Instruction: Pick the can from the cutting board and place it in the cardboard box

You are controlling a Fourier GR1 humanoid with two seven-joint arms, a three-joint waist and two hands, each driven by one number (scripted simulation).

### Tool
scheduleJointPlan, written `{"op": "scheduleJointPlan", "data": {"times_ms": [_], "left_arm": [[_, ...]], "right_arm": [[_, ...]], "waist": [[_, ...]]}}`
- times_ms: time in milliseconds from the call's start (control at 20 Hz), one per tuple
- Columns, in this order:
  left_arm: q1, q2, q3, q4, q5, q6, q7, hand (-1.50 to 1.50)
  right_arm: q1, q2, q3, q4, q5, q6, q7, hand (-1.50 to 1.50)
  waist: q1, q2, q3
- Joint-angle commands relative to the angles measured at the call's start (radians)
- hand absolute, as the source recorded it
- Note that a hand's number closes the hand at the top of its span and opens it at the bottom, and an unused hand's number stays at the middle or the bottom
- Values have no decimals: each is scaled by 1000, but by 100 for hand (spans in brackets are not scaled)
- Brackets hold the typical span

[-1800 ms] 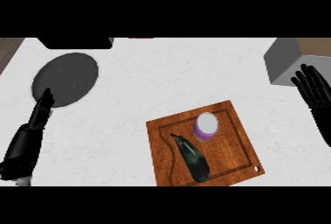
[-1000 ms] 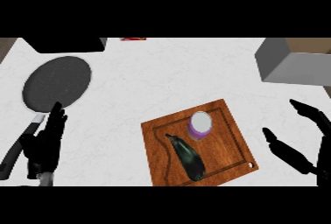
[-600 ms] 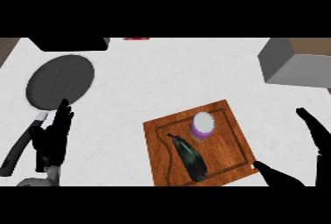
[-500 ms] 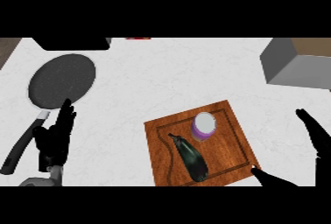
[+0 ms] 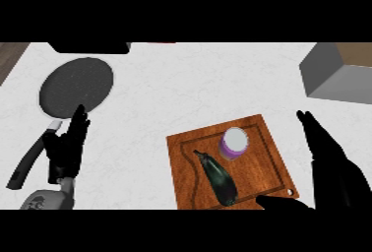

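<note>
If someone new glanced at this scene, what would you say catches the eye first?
The wooden cutting board at lower centre stands out, with a purple can upright on it and a dark eggplant beside it. The open right hand frames the board's right edge. A dark frying pan lies upper left.

— What's the cutting board [image 5: 254, 167] made of?
— Reddish-brown wood, grain showing, with a soft sheen.
— And on it?
— The can [image 5: 234, 142] has a pale matt lid and a purple wall. The eggplant [image 5: 218, 178] is dark, smooth and glossy.
— The counter [image 5: 196, 88]?
— White, faintly mottled like stone, matt.
— Far left?
— A frying pan [image 5: 76, 87], dark grey, finely speckled, dull, with a black handle.
— Far right?
— The cardboard box [image 5: 334, 71] looks plain matt grey outside.
— The hands?
— Both, left hand [image 5: 65, 150] and right hand [image 5: 330, 170], are matt black.
</note>
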Motion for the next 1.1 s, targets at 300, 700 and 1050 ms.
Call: {"op": "scheduleJointPlan", "data": {"times_ms": [300,700,1050], "left_arm": [[-21,-15,12,25,-1,3,12,0],[-24,-7,29,36,0,-21,-14,0],[-20,-11,32,36,-4,-25,-12,0]], "right_arm": [[-137,205,33,187,0,235,296,-150],[-242,348,27,321,57,234,328,-150],[-309,351,-34,445,42,239,328,-150]], "waist": [[-3,-2,1],[-1,-5,2],[0,-3,3]]}}
